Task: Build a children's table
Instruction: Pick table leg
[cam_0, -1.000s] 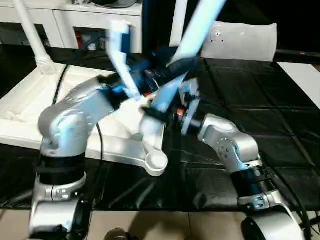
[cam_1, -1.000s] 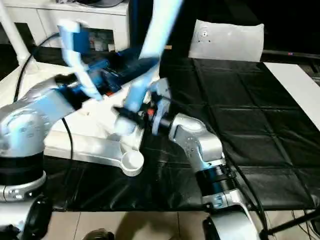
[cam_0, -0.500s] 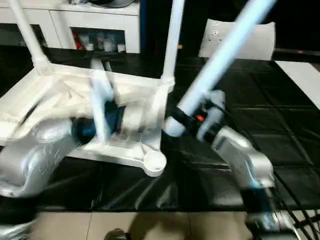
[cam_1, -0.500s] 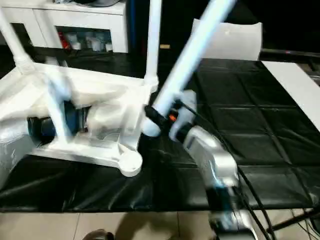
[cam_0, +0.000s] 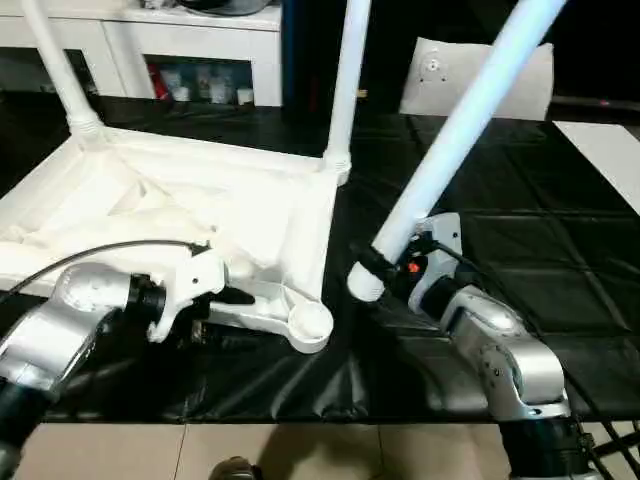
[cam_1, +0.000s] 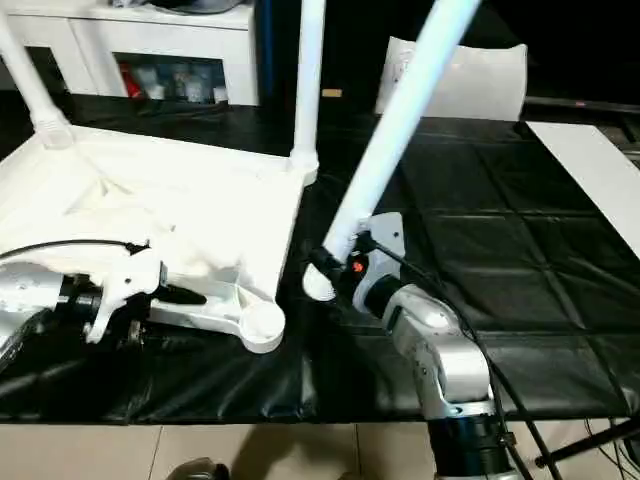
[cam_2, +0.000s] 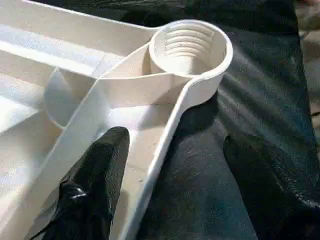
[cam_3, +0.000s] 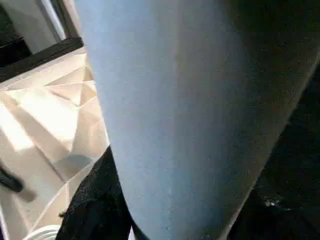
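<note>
The tabletop (cam_0: 190, 210) lies upside down on a black cloth (cam_0: 520, 200) that covers the work surface. The cloth is shiny and has a pattern of big squares and some wrinkles. The tabletop sits on the left side, with its ribbed underside facing up. Two white legs already stand in its far corners, one at the far left (cam_0: 62, 70) and one at the far right (cam_0: 345, 85). The near right corner has a round socket (cam_2: 190, 47) with ridges inside, and nothing is in it.

The left gripper (cam_2: 170, 165) is at the near edge of the tabletop, just left of that socket. Its fingers (cam_2: 97, 185) are open, one over the white rib and one over the black cloth, and they hold nothing.

The right gripper (cam_0: 385, 270) is to the right of the tabletop, over the cloth. Its fingers are closed around the thick end of a third leg (cam_0: 455, 130), which tilts up and away to the far right. Its lower end hangs near the open socket but apart from it.

At the far side is a flat white sheet (cam_0: 480, 75) with a small round mark. A white shelf unit (cam_0: 160, 40) stands at the far left. A white board (cam_0: 605, 160) lies at the right edge. Tan floor (cam_0: 300, 450) shows at the near edge.
</note>
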